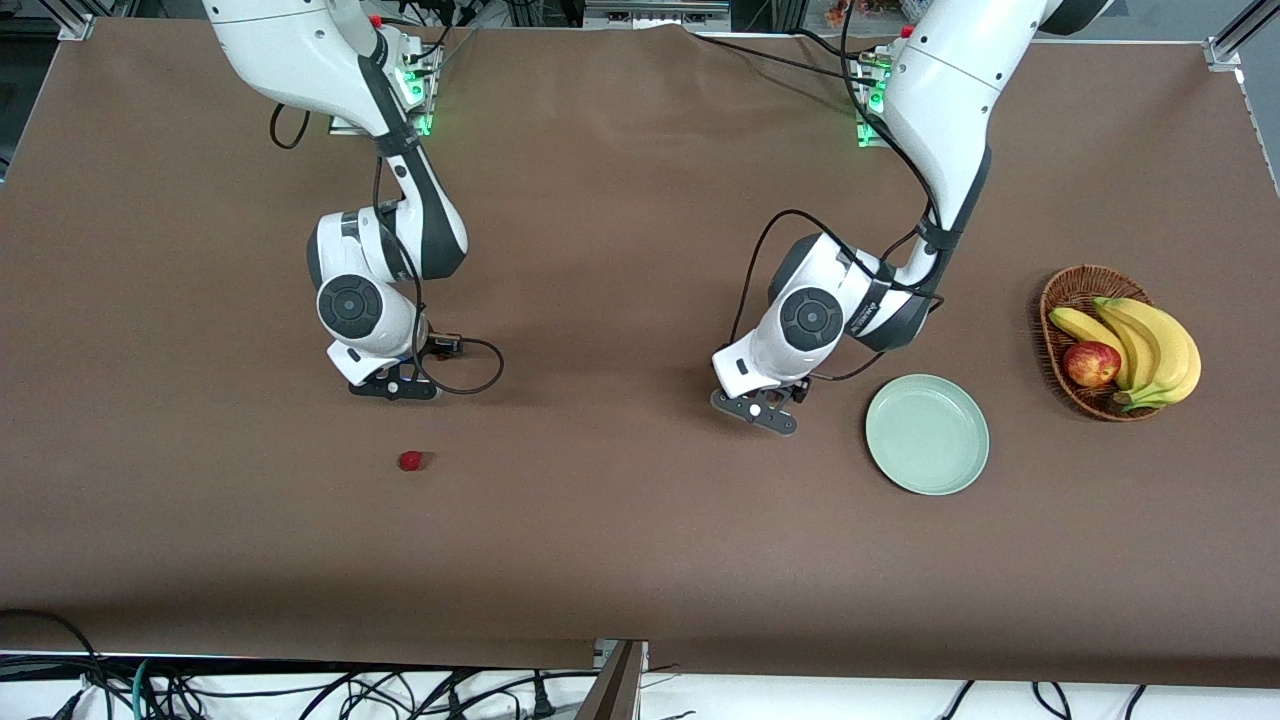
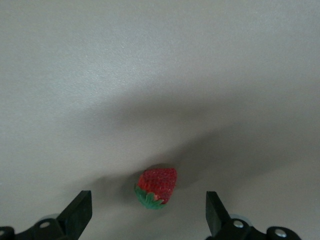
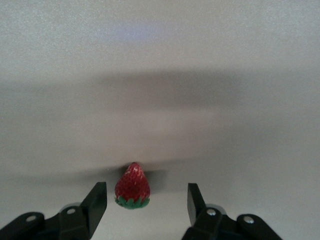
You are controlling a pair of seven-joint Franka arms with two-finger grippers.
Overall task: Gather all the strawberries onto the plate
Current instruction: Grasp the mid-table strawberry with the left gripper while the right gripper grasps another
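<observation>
Red strawberry (image 2: 157, 187) between wide left tool (image 2: 148, 214) fingers; another strawberry (image 3: 132, 186) between open right tool (image 3: 147, 202) fingers.

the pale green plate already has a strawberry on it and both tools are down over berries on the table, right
Not quite: the round pale mint-green plate is bare in the front view. The left tool and right tool each straddle a small red strawberry on the table.
</observation>
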